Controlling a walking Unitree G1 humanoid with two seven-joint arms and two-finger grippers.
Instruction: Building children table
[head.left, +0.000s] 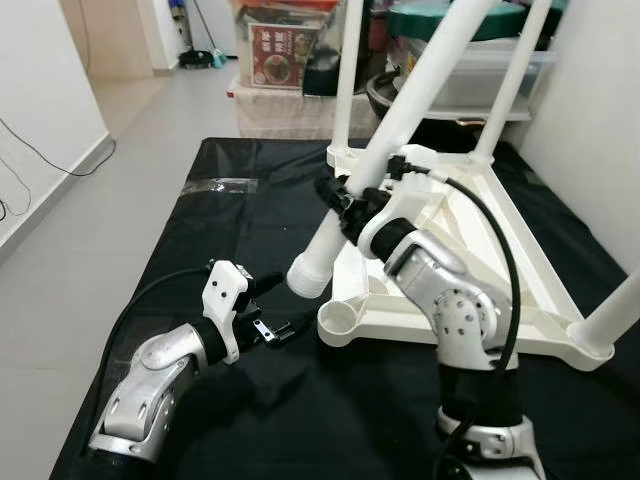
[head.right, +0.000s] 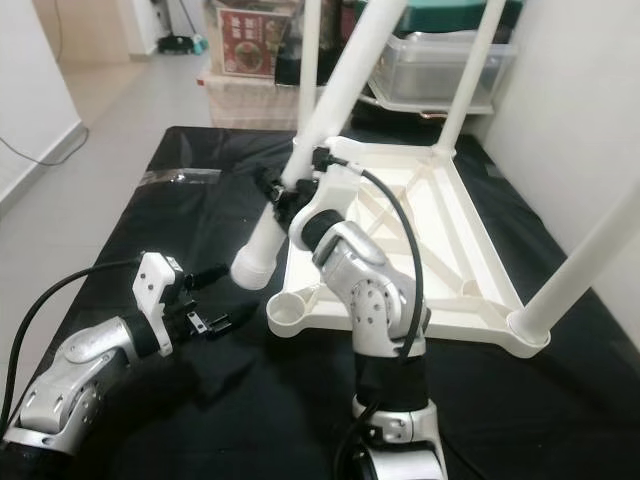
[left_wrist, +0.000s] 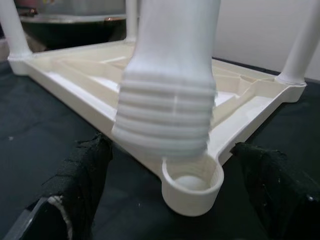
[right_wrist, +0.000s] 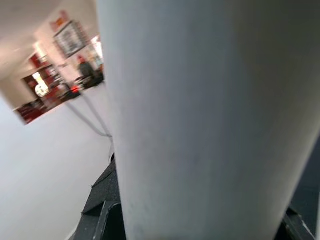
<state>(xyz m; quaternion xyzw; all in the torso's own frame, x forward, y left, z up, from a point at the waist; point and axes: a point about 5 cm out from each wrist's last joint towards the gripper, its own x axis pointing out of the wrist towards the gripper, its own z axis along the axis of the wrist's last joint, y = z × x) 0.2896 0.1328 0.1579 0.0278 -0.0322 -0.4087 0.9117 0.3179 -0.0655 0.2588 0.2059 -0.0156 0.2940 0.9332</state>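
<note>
A cream table top (head.left: 480, 250) lies upside down on a black cloth (head.left: 240, 210). Three white legs stand in its corners, one at the near right (head.left: 612, 320). The near left corner socket (head.left: 340, 320) is empty. My right gripper (head.left: 345, 195) is shut on a loose white leg (head.left: 400, 120), held tilted. Its threaded end (left_wrist: 167, 115) hangs just above and to the left of the socket (left_wrist: 192, 185). The same leg (right_wrist: 200, 120) is close up in the right wrist view. Low on the cloth, my left gripper (head.left: 278, 308) is open and points at the socket, apart from it.
Storage boxes (head.left: 290, 50) and stacked bins (head.left: 480, 70) stand behind the cloth. A white wall (head.left: 600, 120) rises on the right. Grey floor (head.left: 100, 200) lies to the left, with a thin cable (head.left: 30, 160) near the skirting.
</note>
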